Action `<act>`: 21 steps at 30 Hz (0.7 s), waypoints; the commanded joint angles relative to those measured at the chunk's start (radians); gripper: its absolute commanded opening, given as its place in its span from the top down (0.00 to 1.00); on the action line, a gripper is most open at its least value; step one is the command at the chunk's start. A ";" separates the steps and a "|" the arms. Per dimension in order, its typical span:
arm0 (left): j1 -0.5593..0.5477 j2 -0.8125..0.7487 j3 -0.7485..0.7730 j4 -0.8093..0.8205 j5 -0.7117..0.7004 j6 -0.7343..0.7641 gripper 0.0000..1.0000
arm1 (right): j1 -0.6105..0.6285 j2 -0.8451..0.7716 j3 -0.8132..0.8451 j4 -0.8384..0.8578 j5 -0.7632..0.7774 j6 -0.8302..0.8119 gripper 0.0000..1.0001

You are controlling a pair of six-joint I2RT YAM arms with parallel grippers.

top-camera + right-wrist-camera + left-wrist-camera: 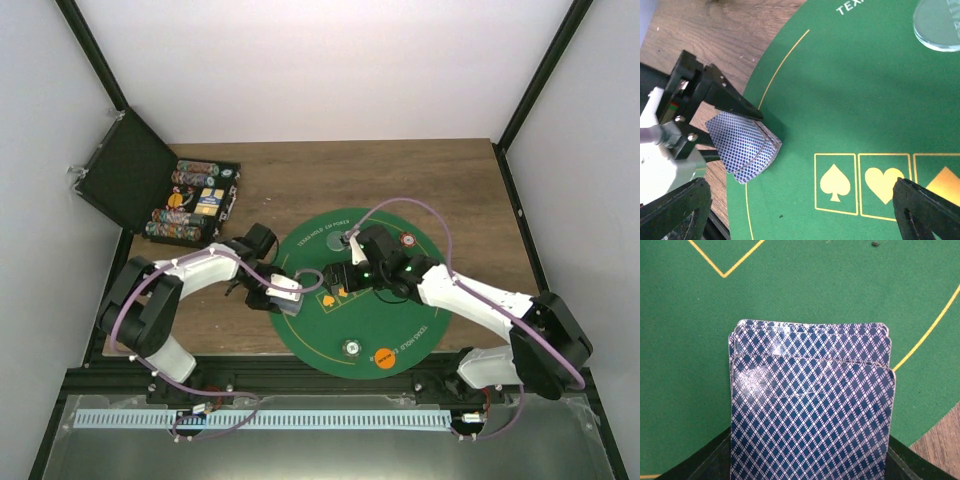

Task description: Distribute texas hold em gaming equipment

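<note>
The left gripper (740,137) is clamped on a fanned stack of cards (810,410). Their free ends project inward over the green mat (390,325), long axis toward the right gripper (800,215). That one is spread wide and empty, near the cards, above the suit boxes (837,182). A wooden table (420,180) lies beneath, with the chip case (195,200) well apart, far left.
</note>
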 commanded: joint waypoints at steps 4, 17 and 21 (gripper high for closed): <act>-0.004 -0.079 -0.025 0.026 0.001 -0.098 0.43 | -0.065 -0.001 -0.033 0.083 -0.132 0.148 0.00; 0.046 -0.181 0.234 -0.229 -0.054 -0.212 0.44 | -0.150 0.181 0.005 0.405 -0.447 0.263 0.00; 0.046 -0.175 0.309 -0.282 -0.060 -0.231 0.44 | -0.148 0.279 0.070 0.514 -0.525 0.294 0.03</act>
